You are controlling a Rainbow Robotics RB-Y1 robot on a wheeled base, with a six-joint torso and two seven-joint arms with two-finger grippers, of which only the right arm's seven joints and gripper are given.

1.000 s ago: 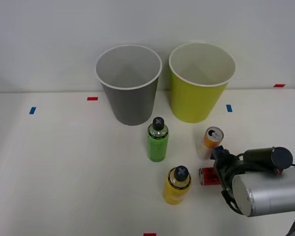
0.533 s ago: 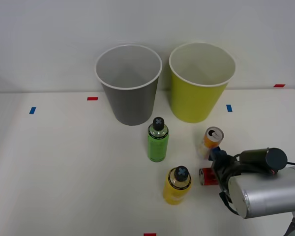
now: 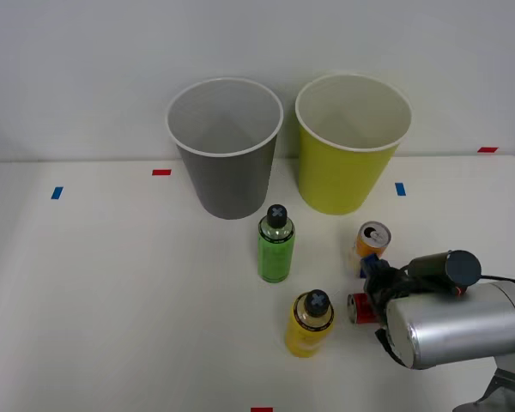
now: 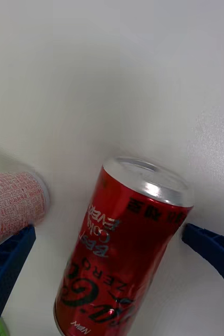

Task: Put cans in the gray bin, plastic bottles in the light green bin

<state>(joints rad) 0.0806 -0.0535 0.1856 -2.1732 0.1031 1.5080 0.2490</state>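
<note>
Red can (image 4: 125, 247) now sits between the right gripper (image 4: 112, 294)'s spread fingers, which have edged left; it is probably about to be gripped, bound for the gray bin (image 3: 226, 146).

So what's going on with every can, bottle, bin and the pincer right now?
Red can: lying on its side on the table, between the open fingers, not gripped.
Orange can: upright, top opened.
Green bottle: upright, capped.
Yellow bottle: upright, capped.
Gray bin: upright, nothing inside.
Green bin: upright, nothing visible inside.
Pincer: open, around the red can.
</note>
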